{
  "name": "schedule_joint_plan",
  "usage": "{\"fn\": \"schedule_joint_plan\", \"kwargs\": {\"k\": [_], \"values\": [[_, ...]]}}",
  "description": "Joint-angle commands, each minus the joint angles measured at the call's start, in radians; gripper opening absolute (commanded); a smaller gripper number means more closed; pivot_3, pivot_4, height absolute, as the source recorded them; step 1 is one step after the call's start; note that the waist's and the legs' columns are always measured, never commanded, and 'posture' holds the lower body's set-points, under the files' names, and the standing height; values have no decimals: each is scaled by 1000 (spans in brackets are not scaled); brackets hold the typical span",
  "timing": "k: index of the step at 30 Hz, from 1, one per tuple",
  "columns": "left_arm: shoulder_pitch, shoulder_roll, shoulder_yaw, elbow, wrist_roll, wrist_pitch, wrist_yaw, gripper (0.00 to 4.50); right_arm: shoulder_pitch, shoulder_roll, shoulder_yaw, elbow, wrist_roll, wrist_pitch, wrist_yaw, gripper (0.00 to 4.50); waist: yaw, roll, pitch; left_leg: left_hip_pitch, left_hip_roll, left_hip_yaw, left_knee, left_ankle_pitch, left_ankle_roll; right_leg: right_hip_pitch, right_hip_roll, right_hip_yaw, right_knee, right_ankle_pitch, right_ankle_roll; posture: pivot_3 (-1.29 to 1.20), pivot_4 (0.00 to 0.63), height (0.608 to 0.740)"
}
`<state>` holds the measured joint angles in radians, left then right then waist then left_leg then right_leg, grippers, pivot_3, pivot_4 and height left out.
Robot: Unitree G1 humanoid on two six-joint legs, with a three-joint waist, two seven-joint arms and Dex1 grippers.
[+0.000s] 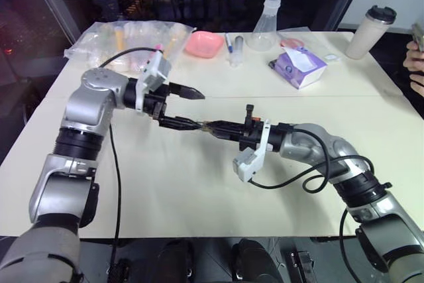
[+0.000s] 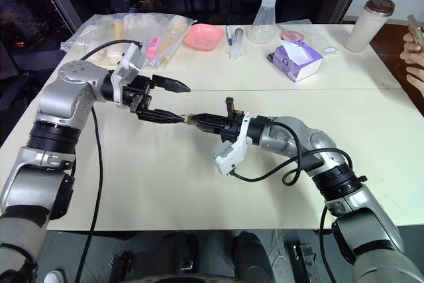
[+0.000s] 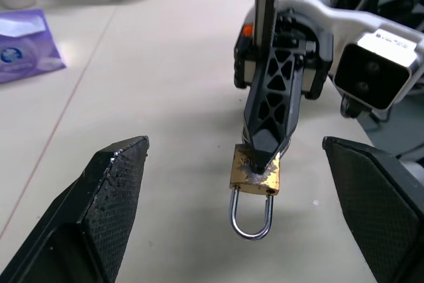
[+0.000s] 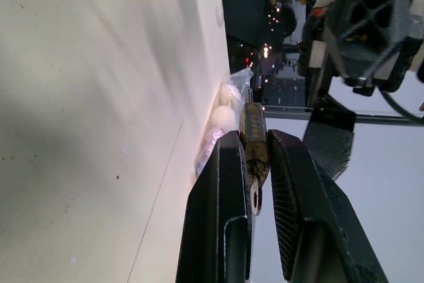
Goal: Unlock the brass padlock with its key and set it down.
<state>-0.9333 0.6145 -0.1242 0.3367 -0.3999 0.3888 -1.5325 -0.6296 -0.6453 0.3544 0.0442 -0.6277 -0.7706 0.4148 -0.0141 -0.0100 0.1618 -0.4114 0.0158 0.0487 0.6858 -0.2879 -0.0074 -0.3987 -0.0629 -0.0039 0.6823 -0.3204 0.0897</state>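
I've got the brass padlock (image 3: 255, 171) pinched by its scuffed gold body, up off the table. Its thin silvery shackle (image 3: 251, 213) sticks out past my fingertips as a closed-looking loop. Its key (image 4: 255, 195), small and silvery, shows at the body's other end, between my fingers.

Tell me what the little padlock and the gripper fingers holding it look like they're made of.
The padlock: the body looks like brass, dull gold with scuffed pale patches; its shackle looks like polished steel, silvery and reflective. The right gripper clamps it; that gripper's fingers seem to be black moulded plastic with a lattice of open cut-outs.
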Motion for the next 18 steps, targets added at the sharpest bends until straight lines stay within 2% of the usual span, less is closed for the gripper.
{"fn": "schedule_joint_plan", "kwargs": {"k": [1,6,7,18], "values": [[23,18,27,-65,-21,21,8,2691,-18,7,-14,-8,14,-6,-8,0,-2,0,0,0,0,0,0,0,0,0,0,0,0,0,0,0,150,715],[58,26,8,-101,-10,22,4,383,-21,6,-13,-4,14,-10,-7,0,-1,0,0,0,0,0,0,0,0,0,0,0,0,0,0,0,150,715],[64,27,3,-105,-3,14,3,34,-21,6,-13,-3,14,-10,-7,0,0,0,0,0,0,0,0,0,0,0,0,0,0,0,0,0,150,715],[96,23,-36,-67,77,-112,-7,34,-23,9,-11,-3,14,-9,-2,0,0,0,0,0,0,0,0,0,0,0,0,0,0,0,0,0,150,715]]}}
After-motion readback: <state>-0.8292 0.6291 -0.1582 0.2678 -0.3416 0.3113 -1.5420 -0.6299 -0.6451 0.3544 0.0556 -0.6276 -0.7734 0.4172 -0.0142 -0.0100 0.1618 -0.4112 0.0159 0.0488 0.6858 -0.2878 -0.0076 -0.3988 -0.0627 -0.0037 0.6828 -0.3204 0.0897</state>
